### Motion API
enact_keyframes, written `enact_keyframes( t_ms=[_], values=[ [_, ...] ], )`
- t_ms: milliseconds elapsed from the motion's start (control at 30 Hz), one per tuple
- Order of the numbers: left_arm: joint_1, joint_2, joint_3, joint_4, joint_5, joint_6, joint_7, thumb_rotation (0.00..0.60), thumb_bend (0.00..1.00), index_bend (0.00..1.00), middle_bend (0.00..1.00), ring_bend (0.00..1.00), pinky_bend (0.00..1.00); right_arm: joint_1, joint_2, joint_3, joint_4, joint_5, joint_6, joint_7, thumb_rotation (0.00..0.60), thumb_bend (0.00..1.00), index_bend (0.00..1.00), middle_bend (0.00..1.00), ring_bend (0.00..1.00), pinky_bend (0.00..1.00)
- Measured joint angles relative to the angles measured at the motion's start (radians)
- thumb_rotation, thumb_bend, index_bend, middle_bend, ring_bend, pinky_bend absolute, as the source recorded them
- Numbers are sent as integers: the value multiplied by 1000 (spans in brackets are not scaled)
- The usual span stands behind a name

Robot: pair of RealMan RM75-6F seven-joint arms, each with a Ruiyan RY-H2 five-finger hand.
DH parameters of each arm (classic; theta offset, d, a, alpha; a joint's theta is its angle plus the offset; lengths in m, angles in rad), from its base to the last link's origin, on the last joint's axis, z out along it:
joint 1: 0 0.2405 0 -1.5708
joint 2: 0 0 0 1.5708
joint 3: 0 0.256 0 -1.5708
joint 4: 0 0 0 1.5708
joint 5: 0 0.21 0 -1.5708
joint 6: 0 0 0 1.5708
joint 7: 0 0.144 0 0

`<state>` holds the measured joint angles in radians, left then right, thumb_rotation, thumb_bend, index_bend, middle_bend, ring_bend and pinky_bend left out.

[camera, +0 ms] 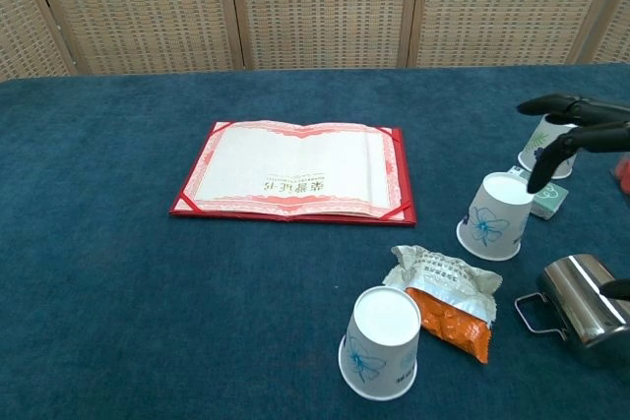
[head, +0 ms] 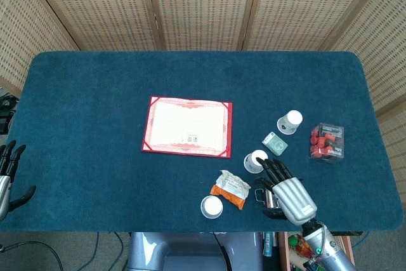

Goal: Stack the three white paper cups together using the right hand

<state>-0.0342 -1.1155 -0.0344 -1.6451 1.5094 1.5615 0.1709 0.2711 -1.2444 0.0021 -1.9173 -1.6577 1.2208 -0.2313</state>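
Observation:
Three white paper cups with blue flower prints stand upside down and apart. The far cup (head: 290, 121) (camera: 554, 143) is right of the middle cup (head: 256, 160) (camera: 496, 215), and the near cup (head: 212, 207) (camera: 381, 343) stands by the front edge. My right hand (head: 288, 193) hovers open with its fingers spread over the steel pitcher, fingertips just short of the middle cup. In the chest view its dark fingers (camera: 566, 105) reach in from the right above the middle and far cups. My left hand (head: 7, 171) rests open at the table's left edge, holding nothing.
A steel pitcher (camera: 586, 307) lies mostly under my right hand. An orange snack packet (head: 231, 188) sits between the near and middle cups. A small green box (head: 275, 143), a clear box of red pieces (head: 327, 142) and a red certificate folder (head: 188, 126) are on the blue table (head: 95, 93).

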Motion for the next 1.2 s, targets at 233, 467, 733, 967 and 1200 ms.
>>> enact_keyframes(
  t_ms=[233,467,733,967,1200],
  values=[
    [-2,-2,1,0,2,-4,4,600,265,0,0,0,0,34,-58,11,-46,26,-42,-69,600,99,381,81,0,0],
    [-2,-4,2,0,5,-5,7,600,264,0,0,0,0,58,-121,24,-54,71,-68,-116,600,99,382,81,0,0],
    [-2,-2,0,4,5,-5,-5,600,264,0,0,0,0,74,-185,26,-50,117,-82,-182,600,99,382,76,0,0],
    [-1,-2,-1,5,7,-3,-9,600,264,0,0,0,0,86,-215,31,-38,143,-86,-184,600,99,381,74,0,0],
    [-1,-2,0,3,10,-3,-9,600,265,0,0,0,0,101,-244,30,-14,171,-100,-186,600,99,382,73,0,0]
  ],
)
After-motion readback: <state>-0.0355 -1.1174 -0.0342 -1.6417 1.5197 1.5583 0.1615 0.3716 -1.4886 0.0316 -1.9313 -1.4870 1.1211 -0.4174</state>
